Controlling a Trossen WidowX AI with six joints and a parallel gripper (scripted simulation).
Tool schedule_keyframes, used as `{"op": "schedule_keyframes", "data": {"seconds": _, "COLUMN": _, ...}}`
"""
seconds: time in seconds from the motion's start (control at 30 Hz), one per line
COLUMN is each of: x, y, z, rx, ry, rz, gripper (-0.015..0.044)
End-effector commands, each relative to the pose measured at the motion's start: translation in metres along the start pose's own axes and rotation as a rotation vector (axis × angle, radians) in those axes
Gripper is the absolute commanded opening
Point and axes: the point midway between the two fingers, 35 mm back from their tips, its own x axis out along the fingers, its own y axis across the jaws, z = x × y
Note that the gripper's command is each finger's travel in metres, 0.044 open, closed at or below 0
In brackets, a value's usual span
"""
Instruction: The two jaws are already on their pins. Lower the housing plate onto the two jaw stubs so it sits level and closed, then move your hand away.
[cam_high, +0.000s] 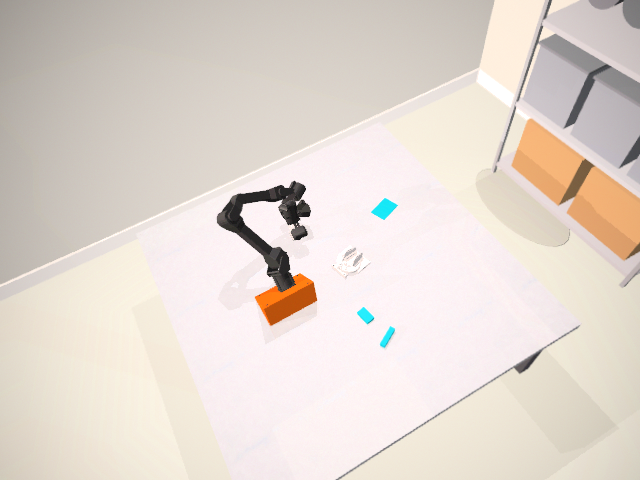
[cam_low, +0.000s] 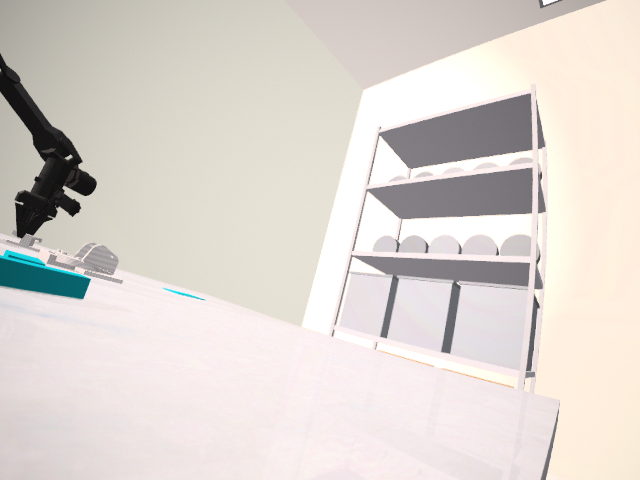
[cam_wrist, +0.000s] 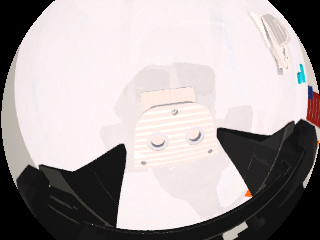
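The housing plate (cam_wrist: 175, 125) (cam_low: 32, 239) is pale, with a rounded edge, two large round holes, small screw holes and a raised block at one end. It rests on the table away from the jaws; in the top view the hand mostly hides it. My gripper (cam_high: 298, 234) (cam_low: 21, 236) (cam_wrist: 173, 141) is open and empty, low over the plate, with one finger to each side in the wrist view. Any contact cannot be told. The white base with the two grey jaws (cam_high: 351, 262) (cam_low: 97, 258) (cam_wrist: 274, 37) lies apart. Its stubs are too small to make out.
A cyan square (cam_high: 384, 208) (cam_low: 183, 293) lies flat beyond the jaw assembly. A cyan block (cam_high: 365, 315) and a cyan bar (cam_high: 387, 336) lie on its other side. The arm stands on an orange base (cam_high: 289, 303). A shelf rack (cam_high: 524, 87) (cam_low: 444, 257) stands off the table.
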Motion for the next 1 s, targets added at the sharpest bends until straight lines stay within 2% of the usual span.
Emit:
{"op": "schedule_keyframes", "data": {"seconds": 0.0, "x": 0.0066, "y": -0.0017, "z": -0.0001, "rx": 0.008, "ry": 0.001, "rz": -0.004, "gripper": 0.0440}}
{"op": "schedule_keyframes", "data": {"seconds": 0.87, "x": 0.0092, "y": -0.0017, "z": -0.0003, "rx": 0.008, "ry": 0.001, "rz": -0.004, "gripper": 0.0440}}
{"op": "schedule_keyframes", "data": {"seconds": 0.97, "x": 0.0088, "y": -0.0011, "z": -0.0008, "rx": 0.003, "ry": 0.003, "rz": -0.001, "gripper": 0.0420}}
